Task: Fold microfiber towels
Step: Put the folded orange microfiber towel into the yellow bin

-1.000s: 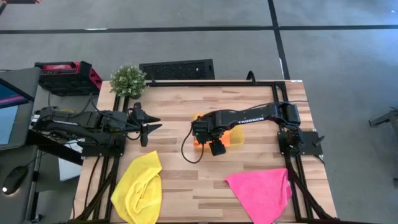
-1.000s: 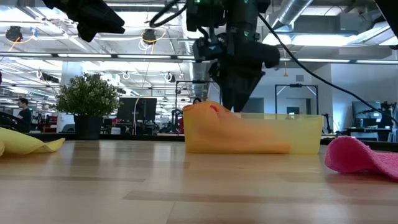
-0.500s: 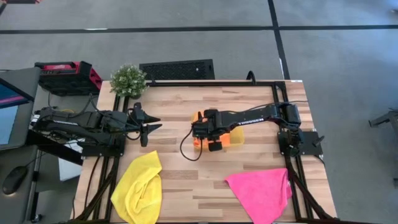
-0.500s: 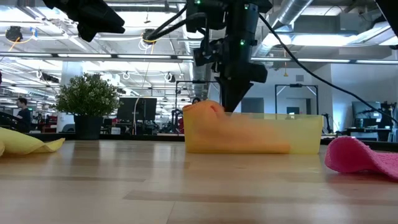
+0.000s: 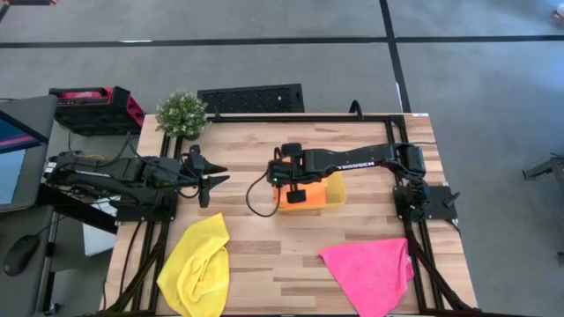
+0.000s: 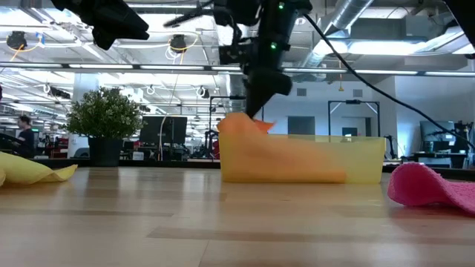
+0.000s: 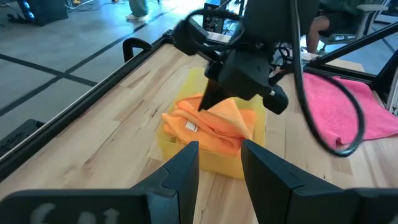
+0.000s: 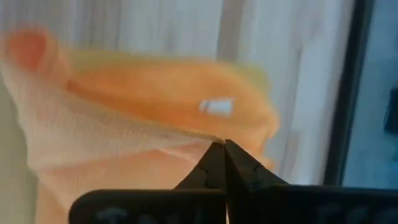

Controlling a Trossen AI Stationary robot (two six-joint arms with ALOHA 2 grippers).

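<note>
A small green potted plant (image 5: 181,113) is sitting at the far left corner of the light wooden slatted table (image 5: 256,255). A red and black plastic case (image 5: 95,107) is lying beside it, off the table.

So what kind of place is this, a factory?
More likely a robotics lab or workshop: exposed ceiling ducts, rows of monitors behind the wooden table, and a person working far back.
</note>
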